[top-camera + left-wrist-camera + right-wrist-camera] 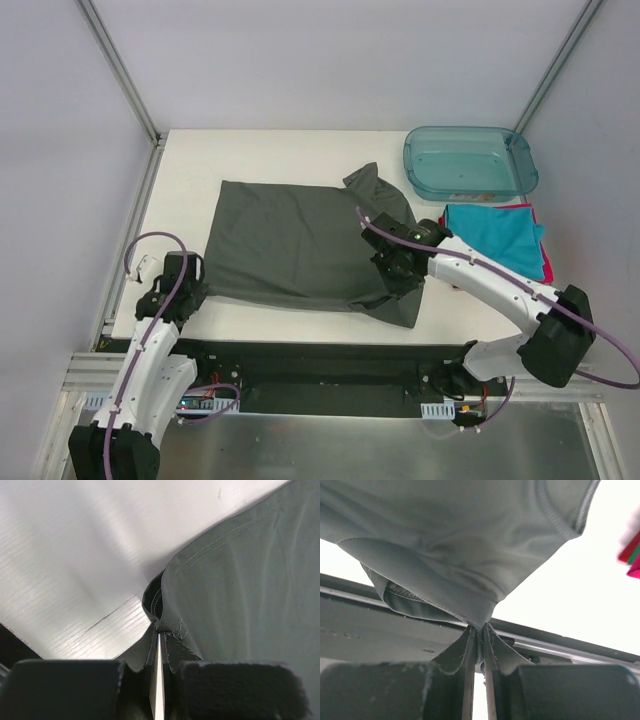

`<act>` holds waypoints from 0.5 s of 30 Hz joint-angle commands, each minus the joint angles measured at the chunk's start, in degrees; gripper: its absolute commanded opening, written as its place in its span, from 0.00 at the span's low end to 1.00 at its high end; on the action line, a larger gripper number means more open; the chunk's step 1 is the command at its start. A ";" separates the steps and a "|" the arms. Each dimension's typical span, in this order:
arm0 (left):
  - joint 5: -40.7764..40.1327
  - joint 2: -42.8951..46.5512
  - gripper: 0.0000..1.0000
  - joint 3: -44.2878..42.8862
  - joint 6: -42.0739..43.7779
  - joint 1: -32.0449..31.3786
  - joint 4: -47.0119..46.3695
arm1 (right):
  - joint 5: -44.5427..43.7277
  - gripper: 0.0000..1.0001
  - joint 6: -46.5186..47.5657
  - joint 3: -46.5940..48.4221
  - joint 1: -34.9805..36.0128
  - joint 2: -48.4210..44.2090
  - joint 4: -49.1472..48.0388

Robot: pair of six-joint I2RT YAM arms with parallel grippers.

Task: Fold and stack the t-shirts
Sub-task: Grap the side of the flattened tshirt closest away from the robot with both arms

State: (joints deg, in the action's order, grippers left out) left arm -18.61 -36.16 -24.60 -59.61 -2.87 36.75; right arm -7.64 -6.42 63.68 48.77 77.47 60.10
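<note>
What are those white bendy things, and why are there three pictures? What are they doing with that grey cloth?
The white bendy things are two robot arms, bolted to the near edge of a table. Each ends in a gripper, a pincher with two fingers.

The big picture comes from a camera above and behind the arms. The other two come from little cameras on the wrists, so you look right along each pincher.

On the table lies a dark grey t-shirt. The left gripper pinches its edge at one side, and the right gripper pinches a bunched-up part at the other side. Both are squeezed shut on the cloth.

To the right sits a teal shirt folded on top of a red-pink one. Behind them is a see-through teal tub.
</note>
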 commanded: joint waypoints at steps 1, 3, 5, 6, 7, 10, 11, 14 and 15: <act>-0.99 -2.33 0.00 -2.38 1.08 0.50 -2.65 | -6.33 0.12 1.84 6.80 -2.19 2.15 3.10; -1.51 -2.77 0.00 -2.47 1.17 0.50 -3.61 | -7.65 0.12 2.46 8.91 -3.24 3.64 2.75; -2.48 -3.56 0.00 -2.56 1.52 0.50 -4.84 | -9.32 0.13 3.16 10.93 -4.29 5.57 2.40; -2.57 -4.17 0.00 -2.73 1.87 0.41 -5.54 | -10.11 0.13 3.60 11.63 -4.82 6.37 2.05; -2.05 -5.14 0.00 -2.82 2.65 0.50 -6.68 | -10.72 0.13 3.95 12.60 -5.52 7.33 1.78; 0.76 -10.14 0.00 -4.31 5.73 0.50 -9.33 | -11.78 0.13 4.74 14.89 -7.46 9.71 0.64; 0.77 -12.07 0.00 -5.27 6.26 0.50 -9.68 | -11.70 0.13 5.18 15.42 -8.07 10.24 -0.15; 0.24 -16.91 0.00 -7.74 7.75 0.50 -9.94 | -11.00 0.13 8.41 17.00 -9.39 12.17 -2.34; 0.33 -18.14 0.00 -8.44 8.19 0.50 -10.29 | -10.47 0.13 9.65 17.70 -9.66 13.05 -2.96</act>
State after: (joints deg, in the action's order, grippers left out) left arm -18.06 -50.19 -28.84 -54.98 -2.87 29.19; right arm -16.78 -1.89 77.47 40.40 88.71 59.20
